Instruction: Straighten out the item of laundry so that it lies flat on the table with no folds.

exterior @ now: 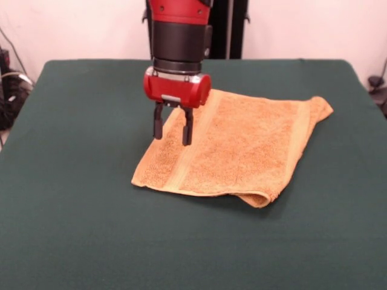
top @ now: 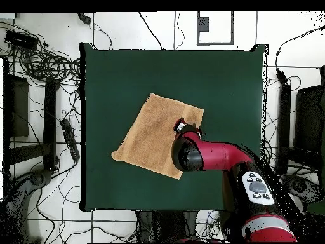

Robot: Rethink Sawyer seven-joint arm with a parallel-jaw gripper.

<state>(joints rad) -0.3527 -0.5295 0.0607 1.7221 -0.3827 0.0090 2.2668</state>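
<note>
One towel (exterior: 242, 145) lay on the green table (exterior: 72, 211), a little past the middle toward the robot in the front view, and we saw it set askew to the table's edges. We noted a flat woven band near each short edge. At its near corner in the front view the edge was rolled under into a soft fold, and the far corner on the same side was bunched and slightly lifted. We found the gripper (exterior: 173, 128) hanging over the end of the towel by one woven band, its two dark fingers (exterior: 188, 127) pointing down with a clear gap between them and nothing held. From overhead, the red arm (top: 219, 155) covered part of one edge of the cloth (top: 155, 130).
</note>
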